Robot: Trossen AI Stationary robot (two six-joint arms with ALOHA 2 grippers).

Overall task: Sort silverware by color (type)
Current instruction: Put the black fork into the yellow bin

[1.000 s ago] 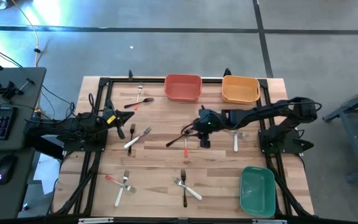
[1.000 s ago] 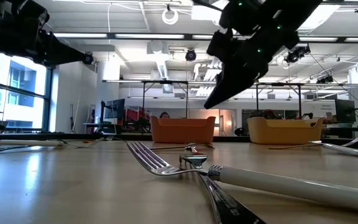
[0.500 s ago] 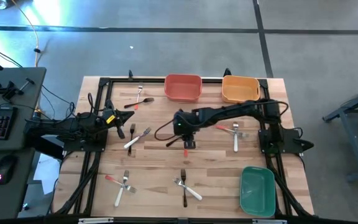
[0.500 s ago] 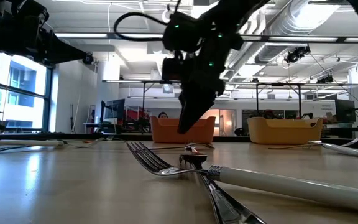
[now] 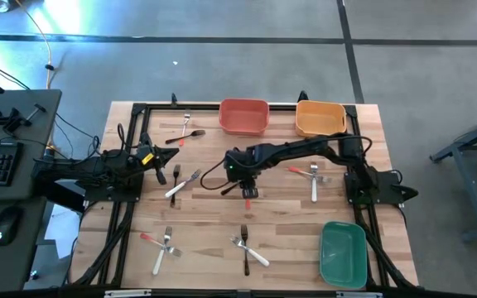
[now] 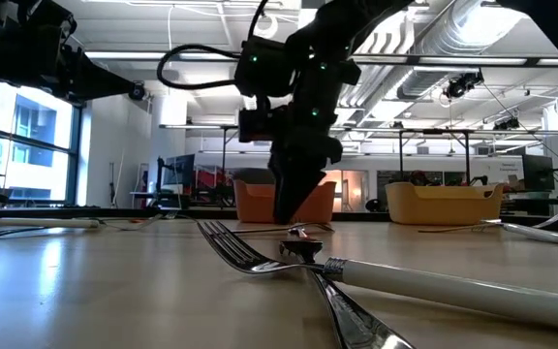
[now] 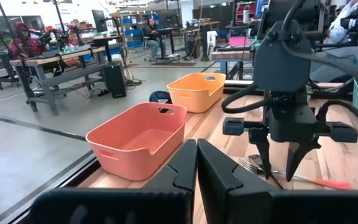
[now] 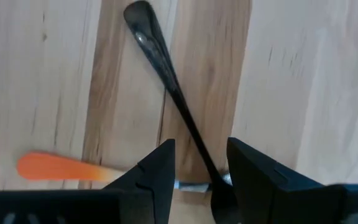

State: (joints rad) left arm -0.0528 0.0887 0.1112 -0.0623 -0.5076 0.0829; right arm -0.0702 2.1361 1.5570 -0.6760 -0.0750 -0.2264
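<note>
Small silver-headed forks with white or red-orange handles, and black spoons, lie in crossed pairs across the wooden table (image 5: 214,223). Mid-table, a black spoon (image 5: 228,189) crosses a red-orange-handled fork (image 5: 248,204). My right gripper (image 5: 249,190) hangs over that crossing, pointing down and open. In the right wrist view the black handle (image 8: 166,68) runs between its fingers (image 8: 160,168) without visible touch, and the red-orange handle (image 8: 55,168) lies to one side. The low view shows the right gripper (image 6: 291,215) just above the tabletop. My left gripper (image 5: 159,170) waits shut at the table's left side (image 7: 196,163).
A red bin (image 5: 244,117) and an orange bin (image 5: 320,118) stand at the far edge, and a green bin (image 5: 343,252) sits near the right corner. Other cutlery pairs lie at far left (image 5: 185,132), left (image 5: 185,182), near left (image 5: 162,242), near middle (image 5: 247,244) and right (image 5: 313,178).
My right gripper has moved toward the table's left and come down over the crossed black spoon and red-orange fork, turning from a slant until its fingers point down. The forks and spoons have stayed where they were.
</note>
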